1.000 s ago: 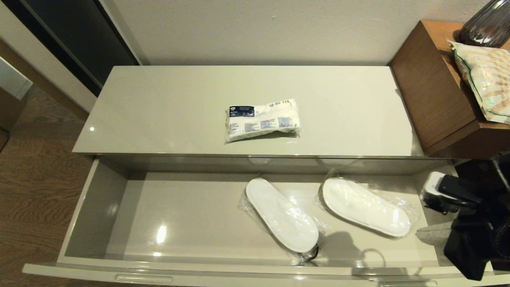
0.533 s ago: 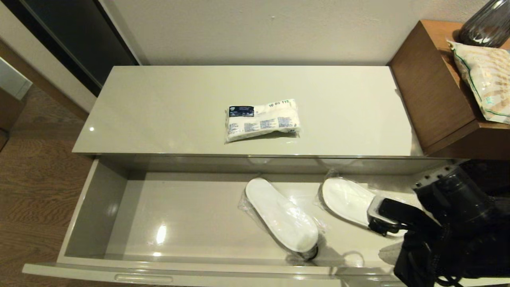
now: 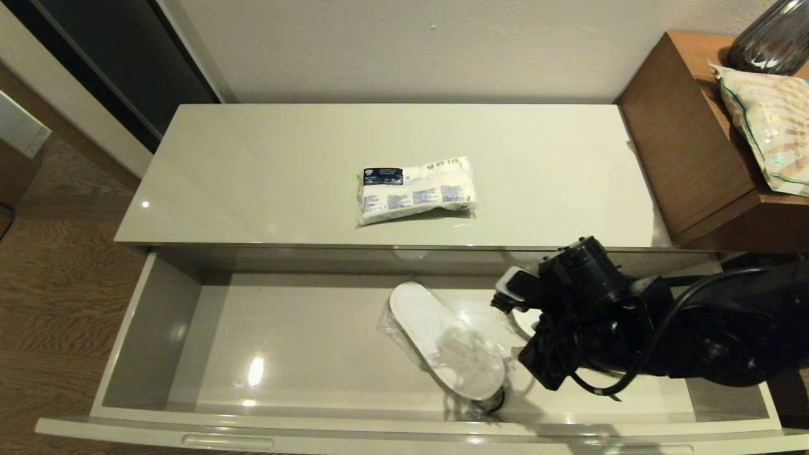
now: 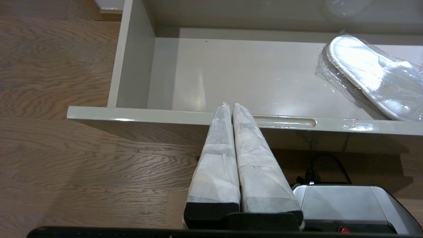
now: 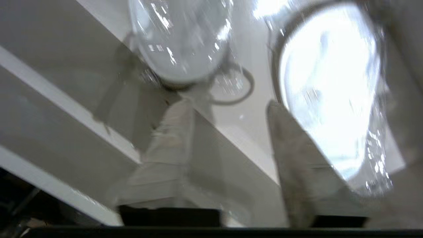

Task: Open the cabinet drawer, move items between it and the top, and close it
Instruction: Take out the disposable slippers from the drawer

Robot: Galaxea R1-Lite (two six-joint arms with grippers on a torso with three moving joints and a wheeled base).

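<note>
While open, right gripper (image 5: 224, 109) over slippers (image 3: 445, 341).

glossy drawer (image 3: 152, 328), plastic-wrapped, seemingly cloth slippers (image 3: 445, 341)

So the wide cream drawer (image 3: 152, 328) is pulled fully out across the lower half of the frame. One plastic-wrapped white slipper (image 3: 445, 341) lies angled near bottom center. The right arm (image 3: 632, 328) reaches in from the right edge, its black bulk covering most of the second slipper (image 3: 523, 321), only a sliver showing. Above that, the white packet with the dark blue label (image 3: 415, 188) sits mid-frame on the glossy cabinet top (image 3: 253, 170). Upper right: brown wooden furniture (image 3: 682, 139) with a green-striped bag (image 3: 768, 120).
</note>
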